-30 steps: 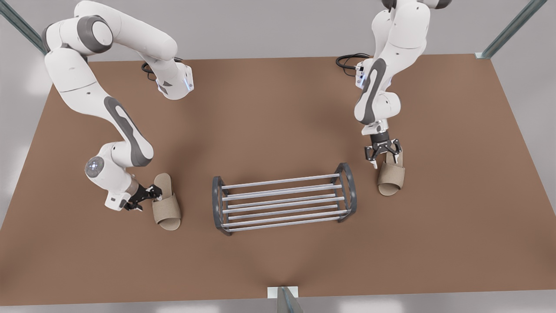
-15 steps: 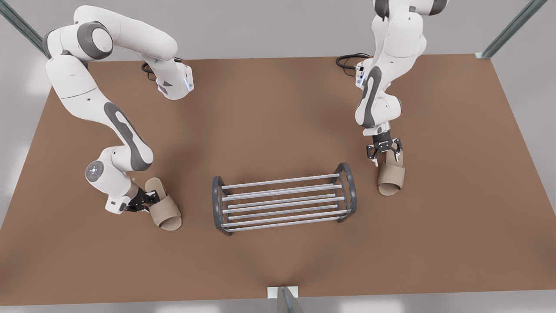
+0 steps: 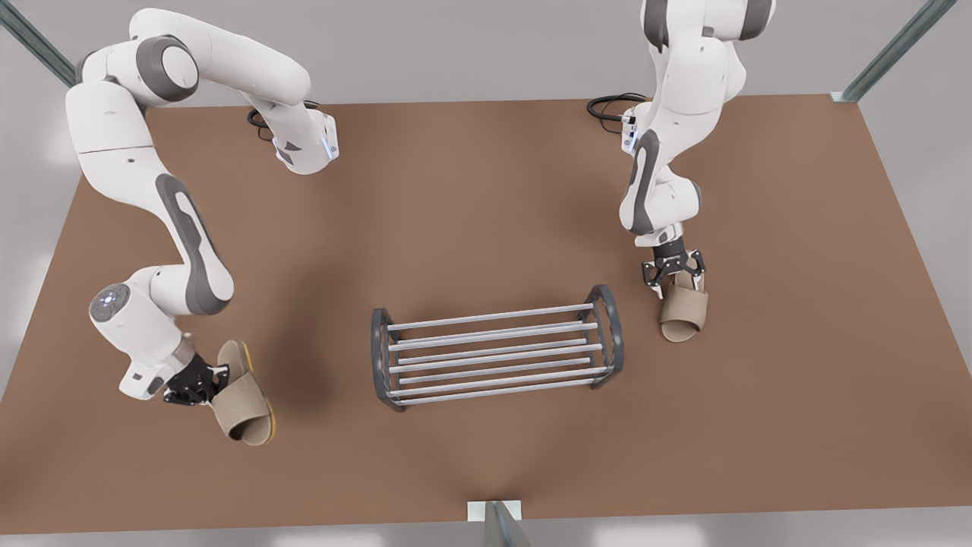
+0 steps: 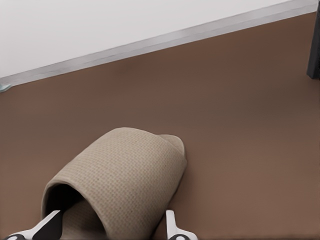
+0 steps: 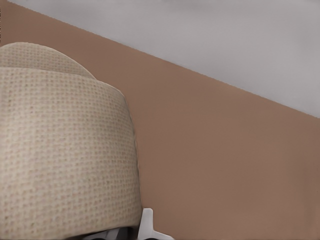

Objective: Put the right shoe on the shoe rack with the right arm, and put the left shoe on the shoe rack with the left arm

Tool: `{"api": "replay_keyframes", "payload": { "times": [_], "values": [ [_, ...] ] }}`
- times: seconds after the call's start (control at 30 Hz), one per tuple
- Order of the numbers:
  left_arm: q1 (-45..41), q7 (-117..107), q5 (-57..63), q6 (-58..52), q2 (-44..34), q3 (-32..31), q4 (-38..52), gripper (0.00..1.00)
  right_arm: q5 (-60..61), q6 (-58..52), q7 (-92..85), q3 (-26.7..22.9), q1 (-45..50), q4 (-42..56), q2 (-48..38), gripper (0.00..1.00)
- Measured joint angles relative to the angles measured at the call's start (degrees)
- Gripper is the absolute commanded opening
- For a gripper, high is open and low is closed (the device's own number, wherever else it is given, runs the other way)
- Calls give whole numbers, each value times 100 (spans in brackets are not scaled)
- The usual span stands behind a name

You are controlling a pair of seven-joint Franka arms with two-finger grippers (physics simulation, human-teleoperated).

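Beside barred rack (image 3: 493,347): woven slippers (image 3: 685,306).

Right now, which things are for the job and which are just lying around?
For the job: right shoe, on the table at the right gripper; left shoe held up by the left gripper; shoe rack.
Just there: black cables by the arm bases; metal frame posts.
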Motion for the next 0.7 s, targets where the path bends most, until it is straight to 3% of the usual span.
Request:
{"api": "replay_keyframes", "payload": {
  "times": [0.1,0.13,0.2,0.27,0.4,0.47,0.5,0.67,0.7],
  "values": [
    [2,0,16,17,6,-20,43,100,0,-618,106,502,-90,523,-566,21],
    [2,0,19,24,7,-22,57,97,6,-884,146,602,-75,645,-855,21],
    [-2,0,21,42,7,-24,78,82,43,-1452,240,929,-106,767,-1470,21],
    [-1,0,25,56,7,-25,115,81,77,-2112,450,1419,-41,1038,-1850,21],
    [3,0,30,126,-1,-14,215,81,-62,-3206,1279,1724,1130,1533,-1966,21],
    [10,0,29,147,2,4,239,74,-276,-3563,1871,1613,1891,1693,-1891,21],
    [56,0,27,155,5,7,244,73,-358,-3711,2202,1289,2448,1884,-1784,21],
    [154,0,20,166,7,24,247,72,-335,-4245,4038,-2103,6138,3195,-941,21],
    [183,0,17,164,11,26,247,72,-261,-4308,4423,-2580,6582,3320,-793,21]
  ]
}}
